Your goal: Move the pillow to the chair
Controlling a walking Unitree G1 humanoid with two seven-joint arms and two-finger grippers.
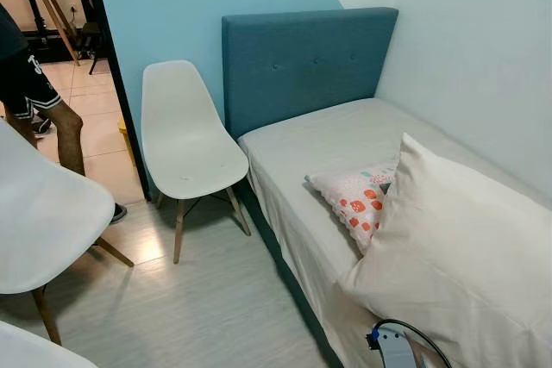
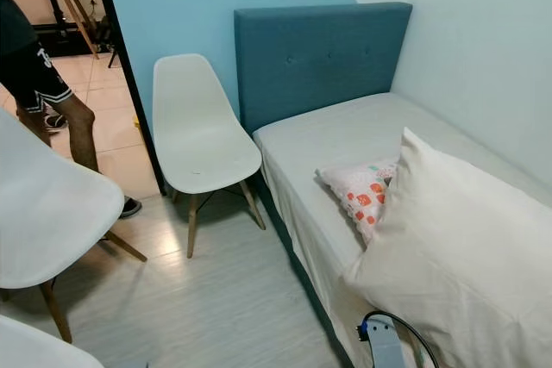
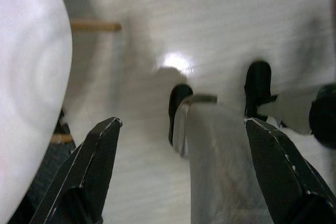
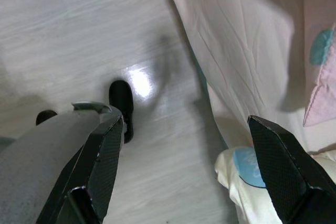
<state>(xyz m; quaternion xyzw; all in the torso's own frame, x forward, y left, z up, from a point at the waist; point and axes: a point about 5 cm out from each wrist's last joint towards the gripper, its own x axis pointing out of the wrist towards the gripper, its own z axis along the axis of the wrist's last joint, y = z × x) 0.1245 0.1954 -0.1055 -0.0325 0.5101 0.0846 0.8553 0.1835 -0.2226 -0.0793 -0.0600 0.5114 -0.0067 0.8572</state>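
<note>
Blue-walled bedroom, pillow [image 1: 457, 247] on bed [image 1: 345, 140], chair [image 1: 185, 140] alongside, possibly unobstructed.

A cream pillow [image 1: 461, 256] lies at four o'clock beside a white cushion [image 1: 358, 198] patterned with red and teal shapes, under a blue-grey headboard [image 1: 302, 62] and pale blue wall [image 1: 181, 6], beside a white chair [image 1: 185, 135].
</note>
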